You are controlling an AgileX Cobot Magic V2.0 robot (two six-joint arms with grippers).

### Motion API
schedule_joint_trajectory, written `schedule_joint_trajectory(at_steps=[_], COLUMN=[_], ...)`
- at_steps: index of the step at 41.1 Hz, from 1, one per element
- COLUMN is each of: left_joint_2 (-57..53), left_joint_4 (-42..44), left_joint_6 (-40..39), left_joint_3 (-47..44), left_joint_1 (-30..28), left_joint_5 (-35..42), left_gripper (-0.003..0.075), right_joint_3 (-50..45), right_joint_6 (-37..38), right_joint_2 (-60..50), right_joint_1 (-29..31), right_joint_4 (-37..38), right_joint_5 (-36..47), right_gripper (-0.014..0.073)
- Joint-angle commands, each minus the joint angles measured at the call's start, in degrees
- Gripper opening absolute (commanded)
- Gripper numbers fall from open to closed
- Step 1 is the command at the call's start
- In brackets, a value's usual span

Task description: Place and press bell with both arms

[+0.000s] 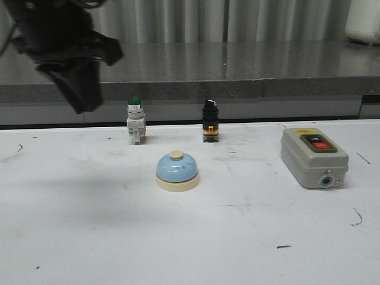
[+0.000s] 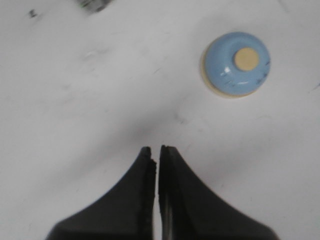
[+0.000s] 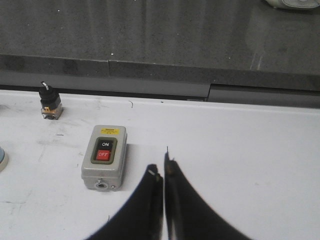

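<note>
The light-blue bell (image 1: 177, 170) with its cream base and cream top button stands upright on the white table, near the middle. The left wrist view looks down on the bell (image 2: 236, 64). My left arm (image 1: 68, 50) hangs high over the table's back left, well apart from the bell. My left gripper (image 2: 155, 149) is shut with nothing between its fingers. My right gripper (image 3: 161, 167) is shut and empty too, over bare table beside the grey switch box (image 3: 104, 157). A sliver of the bell's base (image 3: 2, 160) shows in the right wrist view. The right arm is out of the front view.
A grey switch box (image 1: 313, 157) with red and black buttons lies at the right. A green-capped push-button (image 1: 135, 121) and a black selector switch (image 1: 210, 121) stand at the table's back edge, before a dark grey ledge (image 1: 237, 71).
</note>
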State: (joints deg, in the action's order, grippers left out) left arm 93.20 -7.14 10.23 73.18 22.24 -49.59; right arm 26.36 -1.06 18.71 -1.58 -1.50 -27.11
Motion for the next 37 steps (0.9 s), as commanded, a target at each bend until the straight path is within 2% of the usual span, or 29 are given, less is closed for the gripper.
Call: schedule_joint_trajectory(at_steps=[1,7,14,24,30,35,37], left_joint_2=[-8.85,-19.57,-33.53,-58.19,-71.62,-78.47,-80.07], left_joint_4=[-3.32,-3.48,-3.48,-5.03,-5.87,-5.87,-5.87], left_joint_6=[-0.70,-0.70,-0.70,-0.70,-0.70,-0.70,-0.70], left_joint_3=[-4.60,-14.45,-26.86,-43.97,-50.10,-52.82,-53.16], left_joint_1=[-4.98,-12.02,-17.21,-17.79,-17.79,-17.79,-17.79], left_joint_5=[3.88,9.43,17.49,30.88,31.77,31.77,31.77], left_gripper=[-0.0020,-0.0020,-0.0020,-0.0020,-0.0020,-0.0020,-0.0020], right_joint_3=[1.89,1.89,1.89,1.89,2.29,5.02,6.56], right_joint_6=[-0.01,-0.01,-0.01,-0.01,-0.01,-0.01,-0.01], right_joint_2=[0.97,0.97,0.97,1.44,5.83,14.08,17.89], right_joint_1=[0.23,0.23,0.23,0.23,0.23,0.01,-0.46], right_joint_4=[0.03,0.03,0.03,0.03,-0.53,-3.21,-3.99], right_joint_5=[5.01,5.01,4.96,5.35,6.48,7.18,7.30], right_gripper=[0.0034,0.0034,0.0034,0.0034,0.0031,0.0029,-0.0003])
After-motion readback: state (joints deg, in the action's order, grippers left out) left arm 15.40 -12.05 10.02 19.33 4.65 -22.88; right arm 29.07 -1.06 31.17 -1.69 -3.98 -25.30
